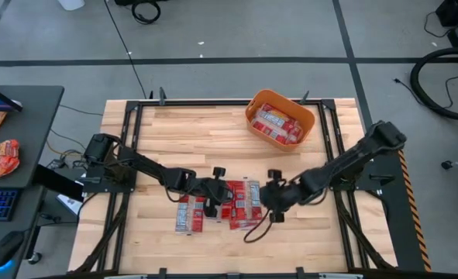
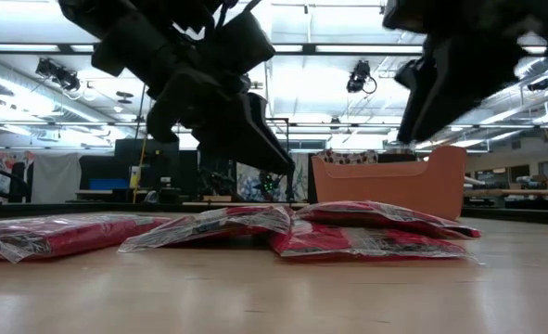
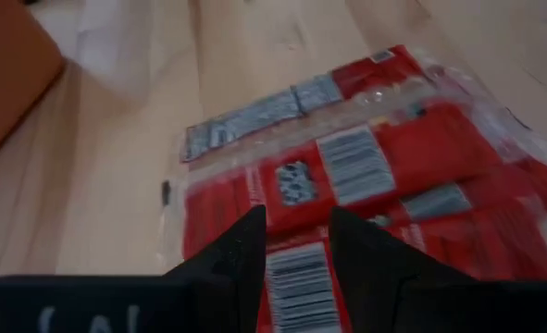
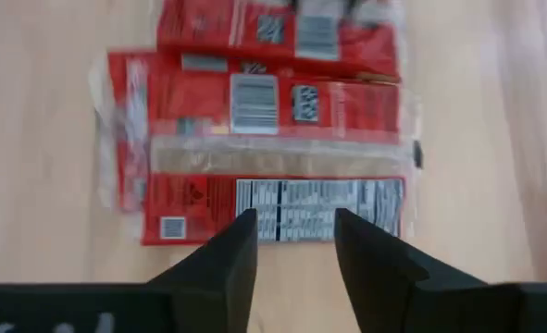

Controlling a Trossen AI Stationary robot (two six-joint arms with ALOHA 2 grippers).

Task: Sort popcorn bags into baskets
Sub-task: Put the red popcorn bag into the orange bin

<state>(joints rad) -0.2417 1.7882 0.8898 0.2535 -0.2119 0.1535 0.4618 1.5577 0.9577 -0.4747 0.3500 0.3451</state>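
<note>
Both grippers are hovering over the popcorn bags lying mid-table: left gripper and right gripper, fingers narrowly parted, holding nothing. More bags are sitting in the orange basket at the far edge.

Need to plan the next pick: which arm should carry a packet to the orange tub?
Probably right. The right end effector hangs open above the packets, on the orange tub side. The left end effector, also open, is farther from it.
</note>
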